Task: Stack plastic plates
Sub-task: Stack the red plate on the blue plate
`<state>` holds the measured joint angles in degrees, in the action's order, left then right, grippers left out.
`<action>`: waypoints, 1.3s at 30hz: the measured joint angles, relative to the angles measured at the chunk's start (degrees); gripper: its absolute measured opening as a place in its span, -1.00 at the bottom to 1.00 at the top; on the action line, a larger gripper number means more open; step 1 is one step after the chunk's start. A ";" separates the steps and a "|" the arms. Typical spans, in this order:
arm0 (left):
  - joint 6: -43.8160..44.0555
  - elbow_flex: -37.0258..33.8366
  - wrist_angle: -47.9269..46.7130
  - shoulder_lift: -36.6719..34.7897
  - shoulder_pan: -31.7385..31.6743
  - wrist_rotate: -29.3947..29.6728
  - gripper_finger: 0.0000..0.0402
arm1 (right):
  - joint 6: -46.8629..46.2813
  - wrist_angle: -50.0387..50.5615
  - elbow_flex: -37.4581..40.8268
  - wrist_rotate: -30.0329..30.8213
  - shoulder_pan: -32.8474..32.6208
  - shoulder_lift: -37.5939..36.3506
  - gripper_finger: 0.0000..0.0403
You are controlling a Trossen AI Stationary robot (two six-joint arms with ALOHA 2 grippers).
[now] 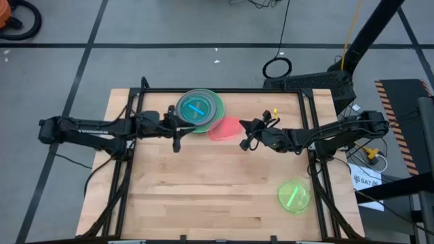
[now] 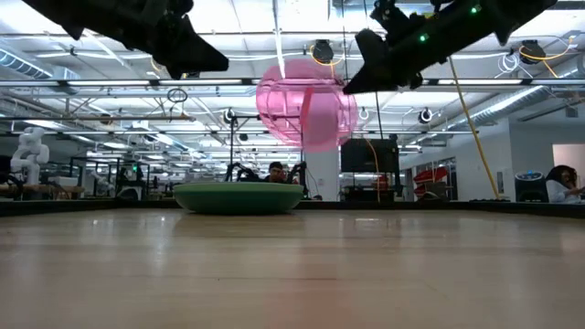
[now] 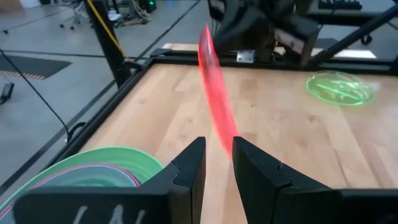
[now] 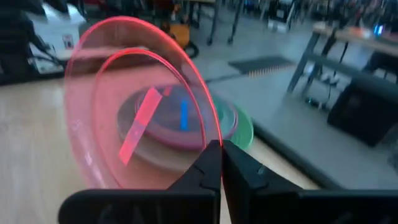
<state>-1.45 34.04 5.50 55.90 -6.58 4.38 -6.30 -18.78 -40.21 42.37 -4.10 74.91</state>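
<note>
A translucent pink plate [image 1: 224, 128] hangs in the air right of a stack of plates [image 1: 198, 108] that rests flat near the table's far edge; the stack has a green plate outermost and a pale blue and a teal one on top. My right gripper [image 1: 244, 139] is shut on the pink plate. My left gripper [image 1: 178, 142] stands open just near of the stack and left of the pink plate, touching nothing. In the left wrist view the pink plate [image 3: 214, 87] shows edge-on beyond the left gripper [image 3: 217, 165]. A lime plate [image 1: 293, 196] lies flat at the near right. My right gripper pinches the pink plate's rim [image 4: 208, 124] between its two fingers. The fingers come almost level from the table's right side. The plate is lifted clear of the table [image 2: 306, 105] and tilted steeply, nearly on edge.
A black frame [image 1: 224, 90] runs along the table's far edge and down both sides. Bare wood [image 1: 203, 190] lies between the stack and the near edge. People sit in the room beyond the table in the low view.
</note>
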 joint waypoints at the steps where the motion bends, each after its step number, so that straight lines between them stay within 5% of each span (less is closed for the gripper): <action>1: -0.18 0.00 0.43 0.77 0.04 0.00 -0.56 | 1.79 -1.72 0.00 0.04 0.02 0.00 -1.00; 9: -0.11 0.00 2.27 4.13 -0.08 0.19 -0.56 | 12.23 -11.20 0.00 0.06 0.53 0.00 -1.00; 14: -0.36 3.02 -5.95 2.27 -1.86 10.80 -0.56 | 12.33 -16.13 -0.02 -1.35 4.76 0.00 -1.00; 18: -2.55 7.56 -14.40 -0.07 -3.47 17.81 -0.56 | 9.25 -15.21 -2.36 -9.13 10.18 0.25 -1.00; 23: -7.97 8.74 -14.70 -2.37 -4.72 18.21 -0.56 | 9.13 -14.00 -8.03 -17.37 15.92 3.54 -1.00; 33: -17.50 8.72 -15.08 -9.49 -8.43 21.34 -0.56 | 4.17 3.78 -26.07 -24.28 24.84 14.37 -1.00; 39: -19.37 8.72 -15.05 -13.42 -10.37 21.61 -0.56 | -2.11 18.32 -38.54 -34.69 29.41 22.35 -1.00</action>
<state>-20.83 42.76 -9.55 42.47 -16.95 25.99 -8.41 -0.45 -78.75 7.67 25.32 97.27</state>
